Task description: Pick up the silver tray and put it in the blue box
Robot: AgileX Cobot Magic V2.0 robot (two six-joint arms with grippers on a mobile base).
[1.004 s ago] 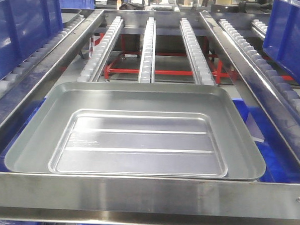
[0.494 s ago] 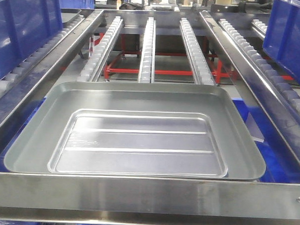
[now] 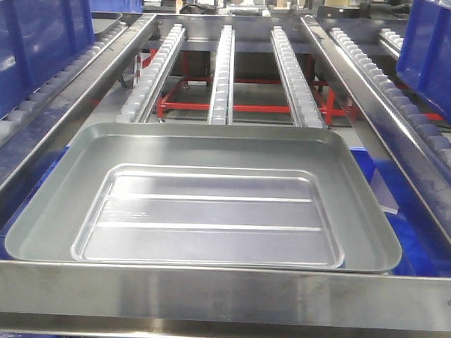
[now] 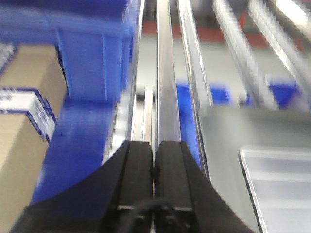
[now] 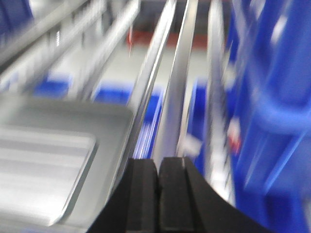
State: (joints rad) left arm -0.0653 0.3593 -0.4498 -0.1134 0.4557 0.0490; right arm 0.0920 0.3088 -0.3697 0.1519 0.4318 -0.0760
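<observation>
Not a nudge: the large shallow shiny silver tray [image 3: 209, 206] has crept no closer to the flat steel front bar [image 3: 220, 292]. Its near rim sits just behind that bar, and its far rim lies on the white roller rails [image 3: 222, 71] beyond. The left gripper [image 4: 154, 155], fingers pressed together on nothing, hangs behind the bar off the tray's left rim. The right gripper [image 5: 158, 170], equally closed and empty, hangs off the right rim. Both would do well to spread first, then take opposite rims level. Blue plastic bins [image 3: 37, 33] flank the rails past the bar.
</observation>
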